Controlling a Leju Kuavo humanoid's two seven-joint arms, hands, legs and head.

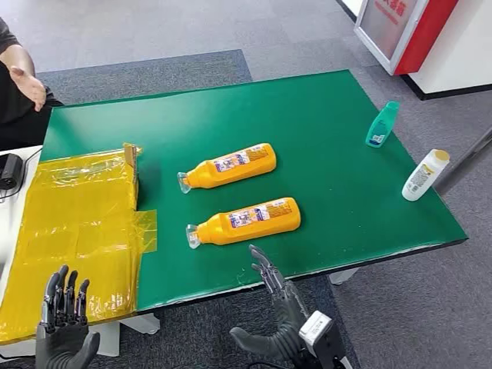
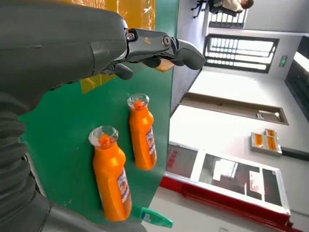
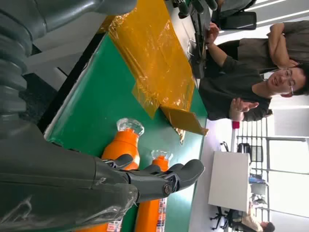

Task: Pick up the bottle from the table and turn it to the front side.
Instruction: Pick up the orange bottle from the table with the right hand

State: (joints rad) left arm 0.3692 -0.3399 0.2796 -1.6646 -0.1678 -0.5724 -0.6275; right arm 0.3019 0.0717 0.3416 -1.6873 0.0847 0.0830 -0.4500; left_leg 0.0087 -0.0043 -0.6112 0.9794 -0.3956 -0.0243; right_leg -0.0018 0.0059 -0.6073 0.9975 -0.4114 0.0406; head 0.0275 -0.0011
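Two orange bottles with clear caps lie on their sides on the green table, caps pointing left. The near bottle lies close to the front edge; the far bottle lies parallel behind it. My right hand hovers just off the front edge, below the near bottle, fingers together and empty. At the lower left, my left hand hangs empty over the yellow plastic sheet, fingers straight and apart.
A teal bottle and a white bottle with a yellow cap stand near the table's right edge. A person sits at the far left corner, one hand raised. A black device rests on the white side surface.
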